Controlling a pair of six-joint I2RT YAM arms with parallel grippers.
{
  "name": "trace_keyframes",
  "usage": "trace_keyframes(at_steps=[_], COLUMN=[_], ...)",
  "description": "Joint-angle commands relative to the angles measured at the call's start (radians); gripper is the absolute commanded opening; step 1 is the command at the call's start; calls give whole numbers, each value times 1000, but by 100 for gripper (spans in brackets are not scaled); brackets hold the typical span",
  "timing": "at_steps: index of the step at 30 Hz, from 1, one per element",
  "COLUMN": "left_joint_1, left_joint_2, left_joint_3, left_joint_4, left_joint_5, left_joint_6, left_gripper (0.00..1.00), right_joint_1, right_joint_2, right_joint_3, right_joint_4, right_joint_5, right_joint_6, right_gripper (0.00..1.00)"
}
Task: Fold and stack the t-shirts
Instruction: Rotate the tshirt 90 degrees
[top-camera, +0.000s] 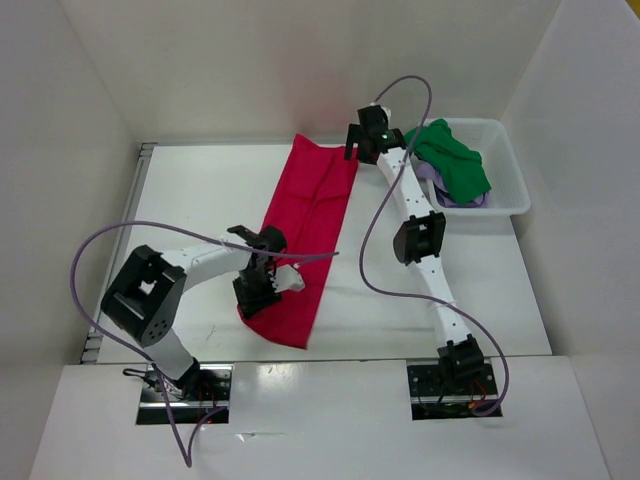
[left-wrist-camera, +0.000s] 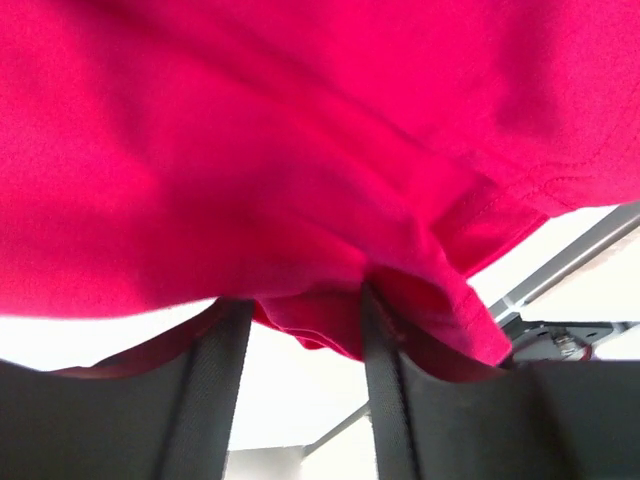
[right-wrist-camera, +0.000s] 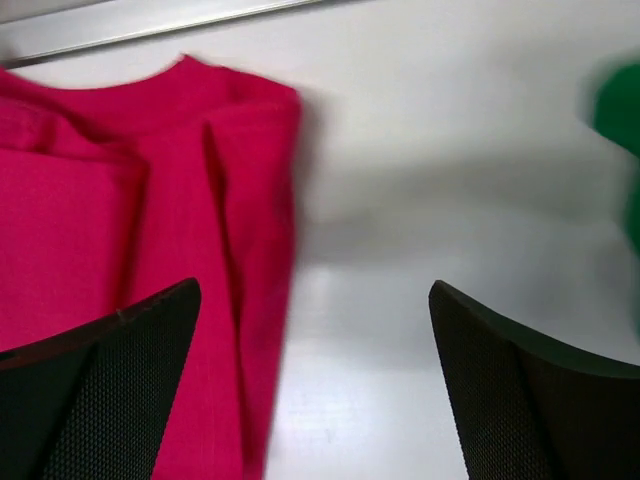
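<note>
White table (top-camera: 480, 300) carries the red t-shirt (top-camera: 305, 230), a long strip; the green t-shirt (top-camera: 455, 160) and lavender t-shirt (top-camera: 432, 178) sit in the basket (top-camera: 510, 185). The right gripper (right-wrist-camera: 315, 290) gapes empty beside the collar. The left gripper (left-wrist-camera: 305, 300) is half-parted with hem between its jaws (pinched or loose, I can't tell). I'd grip both ends squarely before folding crosswise.

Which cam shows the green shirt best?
Top external: the green shirt lies crumpled in the white basket, over the lavender shirt. Right wrist catches only a blurred green edge at its right border; left wrist shows none of it.
</note>
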Motion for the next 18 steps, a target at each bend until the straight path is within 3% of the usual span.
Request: trace_keyframes(at_steps=[1, 2, 3, 6, 9, 10, 14, 15, 16, 18], left_joint_1=[59, 76, 92, 156, 193, 204, 227, 237, 248, 282], left_joint_2=[-108, -131, -157, -349, -539, -581, -705, -721, -739, -791], left_joint_3=[-19, -19, -19, -19, -10, -10, -10, -20, -33, -43], left_joint_4=[35, 35, 50, 50, 73, 73, 82, 92, 107, 122], left_joint_5=[-29, -56, -82, -130, -152, -152, -211, -222, -233, -279], left_joint_6=[-85, -102, -120, -159, -186, -186, -248, -248, -260, -280], left_gripper=[56, 59, 60, 68, 86, 93, 95, 95, 95, 95], right_joint_1=[157, 190, 213, 237, 341, 422, 637, 676, 755, 805], right_joint_2=[-273, -328, -478, -746, -1007, -1048, -1237, -1305, -1340, -1401], right_joint_3=[31, 14, -103, -265, -532, -591, -1139, -1244, -1458, -1645], right_joint_4=[-226, -298, -311, -392, -392, -392, -368, -304, -238, -67], right_joint_5=[317, 400, 474, 521, 597, 588, 497, 463, 376, 274], right_joint_6=[10, 43, 63, 148, 212, 234, 593, 658, 694, 852], right_gripper=[100, 100, 100, 100, 100, 100, 100, 100, 100, 96])
